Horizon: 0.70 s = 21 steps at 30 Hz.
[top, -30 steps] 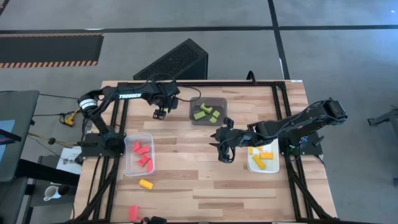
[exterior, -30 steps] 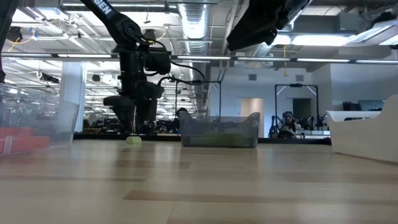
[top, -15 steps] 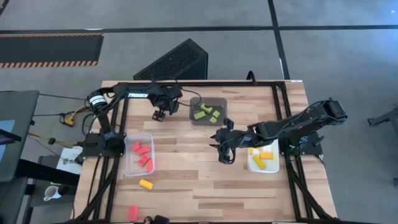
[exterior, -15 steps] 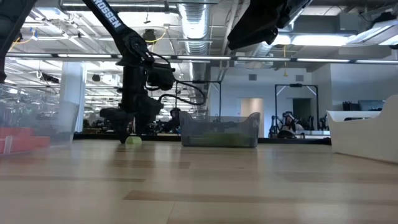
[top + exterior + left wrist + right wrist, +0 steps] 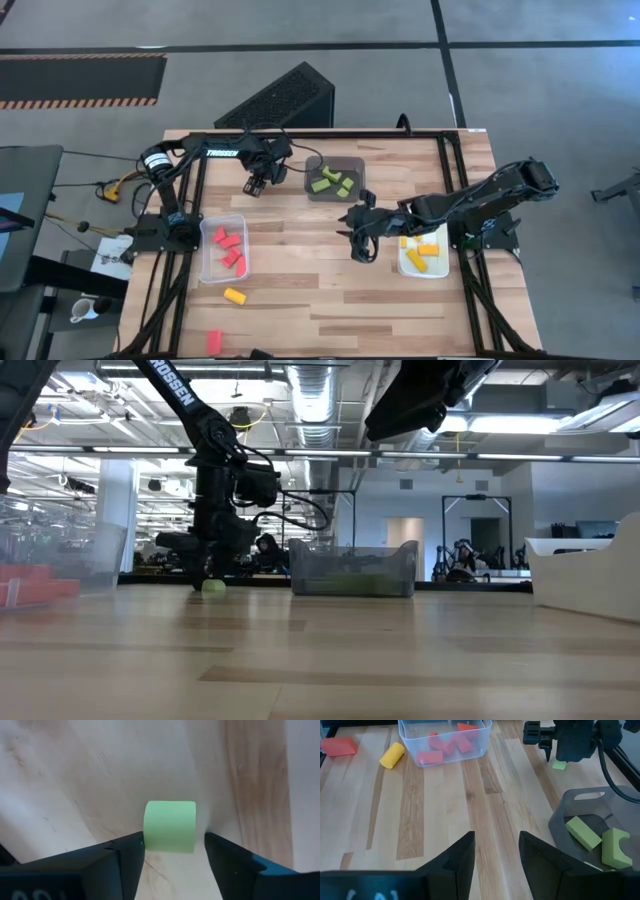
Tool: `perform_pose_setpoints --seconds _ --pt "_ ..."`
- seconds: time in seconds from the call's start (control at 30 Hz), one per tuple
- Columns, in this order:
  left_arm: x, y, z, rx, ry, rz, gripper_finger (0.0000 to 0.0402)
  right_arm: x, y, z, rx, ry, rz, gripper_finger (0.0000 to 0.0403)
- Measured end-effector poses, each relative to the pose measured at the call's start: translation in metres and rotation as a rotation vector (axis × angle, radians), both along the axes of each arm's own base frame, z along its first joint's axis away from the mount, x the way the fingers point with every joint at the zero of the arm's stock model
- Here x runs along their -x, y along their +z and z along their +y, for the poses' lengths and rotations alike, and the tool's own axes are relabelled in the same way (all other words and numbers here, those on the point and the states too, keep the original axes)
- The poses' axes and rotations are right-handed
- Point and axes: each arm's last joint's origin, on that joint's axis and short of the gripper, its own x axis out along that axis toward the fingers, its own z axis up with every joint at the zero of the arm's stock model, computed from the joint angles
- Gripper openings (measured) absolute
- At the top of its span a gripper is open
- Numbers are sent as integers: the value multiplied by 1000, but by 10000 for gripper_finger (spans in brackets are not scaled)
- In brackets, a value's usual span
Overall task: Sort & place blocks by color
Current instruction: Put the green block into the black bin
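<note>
A light green cube (image 5: pixel 170 826) rests flat on the wood near the table's far left, also seen in the low view (image 5: pixel 213 586). My left gripper (image 5: pixel 174 845) is down at the table, open, with one finger on each side of the cube. A narrow gap shows at one finger; the other stands right at the cube's edge. In the high view the left gripper (image 5: pixel 254 184) hides the cube. My right gripper (image 5: pixel 358 240) hovers open above mid-table. A yellow block (image 5: pixel 234 296) and a red block (image 5: pixel 214 342) lie at the near left.
Clear bin (image 5: pixel 207 262) with red blocks at the left, dark grey bin (image 5: pixel 356 167) with green blocks at the far middle, just right of the left gripper. White bin (image 5: pixel 409 266) with yellow blocks under the right arm. Bare wood spans the near middle.
My left gripper has come down from above the green cube to table height, so that its open fingers now stand on either side of it. The cube has not moved. The right arm has kept still.
</note>
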Motion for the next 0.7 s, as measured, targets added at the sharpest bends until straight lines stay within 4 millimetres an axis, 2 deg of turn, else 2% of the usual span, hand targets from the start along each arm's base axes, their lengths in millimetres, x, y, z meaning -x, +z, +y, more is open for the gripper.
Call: perform_pose_setpoints --seconds 0.5,0.6,0.7 --pt "0 0 -2 63 135 -49 113 0 0 1 -10 -8 -3 175" --pt "-1 5 -2 72 174 -51 100 0 0 1 -23 -16 -5 175" --pt "-5 16 -4 172 216 -105 92 1 0 5 -14 -19 -7 175"
